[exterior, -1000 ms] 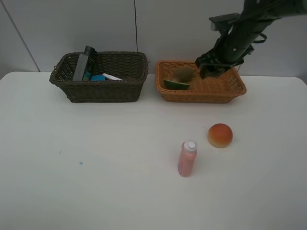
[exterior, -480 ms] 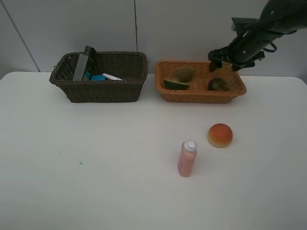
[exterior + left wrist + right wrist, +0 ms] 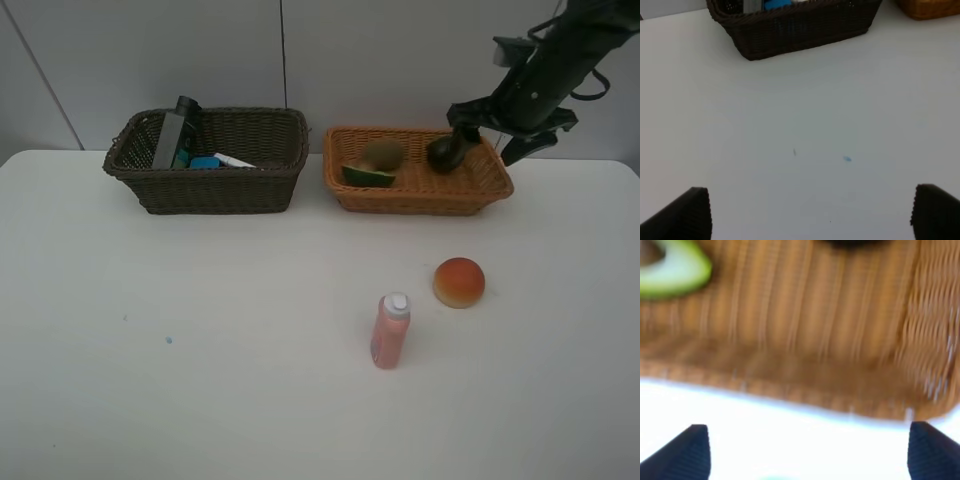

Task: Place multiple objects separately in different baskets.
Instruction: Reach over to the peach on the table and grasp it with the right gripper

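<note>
The dark brown basket (image 3: 205, 190) holds a dark green pump bottle (image 3: 176, 130), a blue eraser block (image 3: 205, 162) and a white-pink marker (image 3: 235, 160). In the light orange basket (image 3: 415, 195) lie a halved avocado (image 3: 367, 176), a brown kiwi (image 3: 383, 153) and a dark mangosteen (image 3: 442, 155). My right gripper (image 3: 492, 142) hangs open and empty over that basket's right end; its wrist view is blurred, showing wicker (image 3: 805, 365) and avocado (image 3: 675, 270). On the table stand a pink bottle (image 3: 390, 331) and an orange bun (image 3: 459, 282). My left gripper (image 3: 810, 220) is open over bare table.
The white table (image 3: 200, 330) runs wide to the left of the pink bottle, with small blue specks (image 3: 847, 159) on it. A grey wall stands right behind both baskets. The dark basket's front wall (image 3: 800, 30) shows in the left wrist view.
My right gripper opened and let the mangosteen drop into the orange basket, then drew back to the right. The mangosteen shifted within the basket. Nothing else moved.
</note>
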